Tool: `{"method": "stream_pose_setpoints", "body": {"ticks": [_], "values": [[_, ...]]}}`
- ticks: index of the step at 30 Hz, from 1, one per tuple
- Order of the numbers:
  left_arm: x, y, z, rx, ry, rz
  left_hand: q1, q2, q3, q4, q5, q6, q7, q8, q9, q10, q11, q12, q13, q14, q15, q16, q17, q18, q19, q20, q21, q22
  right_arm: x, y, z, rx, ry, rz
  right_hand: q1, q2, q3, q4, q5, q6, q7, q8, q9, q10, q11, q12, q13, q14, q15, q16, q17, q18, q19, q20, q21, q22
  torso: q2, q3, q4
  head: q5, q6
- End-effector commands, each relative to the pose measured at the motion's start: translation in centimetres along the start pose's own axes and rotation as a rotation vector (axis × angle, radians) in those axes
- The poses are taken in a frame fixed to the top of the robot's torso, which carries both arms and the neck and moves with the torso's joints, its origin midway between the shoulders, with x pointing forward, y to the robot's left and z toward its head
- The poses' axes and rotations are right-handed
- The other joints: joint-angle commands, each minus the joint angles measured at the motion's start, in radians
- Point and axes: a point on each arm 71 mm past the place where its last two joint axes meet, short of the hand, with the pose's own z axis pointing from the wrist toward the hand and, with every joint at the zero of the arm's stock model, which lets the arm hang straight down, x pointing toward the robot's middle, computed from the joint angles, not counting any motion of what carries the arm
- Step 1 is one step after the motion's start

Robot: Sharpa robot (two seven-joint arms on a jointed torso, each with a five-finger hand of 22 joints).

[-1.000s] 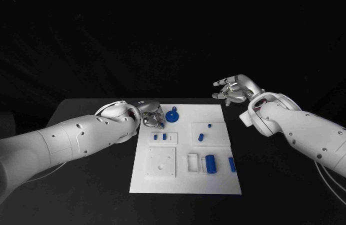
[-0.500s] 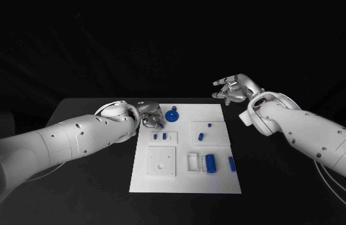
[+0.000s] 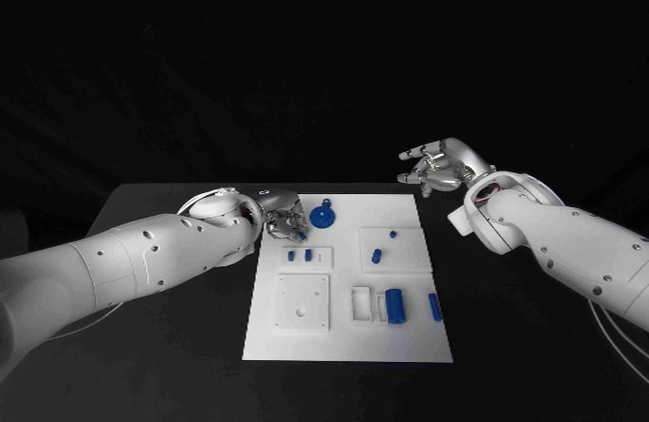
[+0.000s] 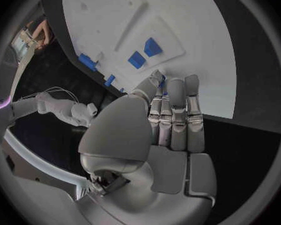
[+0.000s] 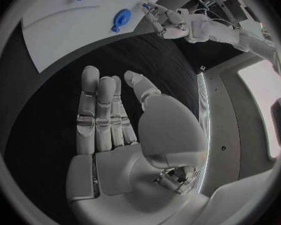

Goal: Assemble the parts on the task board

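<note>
Almost nothing is changed over the last second: both arms stay as they were. The left hand [image 3: 281, 221] is kept at the board's [image 3: 406, 342] far left edge, fingers drawn together at a small blue part [image 4: 161, 84]; it is most likely pinched. The right hand [image 3: 435, 169] is held off the board, fingers apart, nothing in it. The other parts, round knob [image 3: 324, 218] included, lie on the board unmoved. Assembly is judged barely started, probably a pause with the small blue part already grasped.
</note>
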Motion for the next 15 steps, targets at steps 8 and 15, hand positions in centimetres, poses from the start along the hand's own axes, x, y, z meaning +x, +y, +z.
{"method": "stream_pose_setpoints", "body": {"ticks": [8, 15], "values": [[0.67, -0.38, 0.24, 0.007, 0.021, 0.004, 0.003, 0.01, -0.003, -0.004, 0.007, 0.001, 0.0, 0.006, 0.001, -0.003, 0.002, -0.004, 0.002, 0.002, -0.002, -0.004, -0.001, 0.013, -0.005, 0.002, 0.004, 0.02, 0.05, 0.12, 0.02, -0.013, 0.003, 0.003, -0.012, 0.001, 0.005, 0.001, 0.003, 0.009, 0.003, -0.002, 0.001, 0.005, -0.001, 0.003, -0.001, -0.006, 0.002, 0.004, -0.001, 0.016, 0.018, 0.006, -0.004, 0.001, 0.001, -0.0001, -0.0007, -0.003, -0.002], [0.86, -0.6, 0.27, 0.017, 0.029, 0.001, 0.003, 0.01, -0.003, -0.005, 0.007, 0.002, 0.0, 0.006, 0.001, -0.001, 0.001, -0.004, 0.002, 0.002, -0.002, -0.004, -0.001, 0.013, -0.005, 0.002, 0.004, 0.02, 0.11, 0.12, 0.05, -0.013, 0.004, 0.003, -0.013, 0.002, 0.007, -0.001, 0.004, 0.009, 0.003, -0.002, 0.001, 0.006, -0.001, 0.004, -0.002, -0.006, 0.002, 0.004, -0.001, 0.017, 0.02, 0.006, -0.006, 0.003, 0.0, 0.001, 0.0011, -0.003, -0.003]]}}
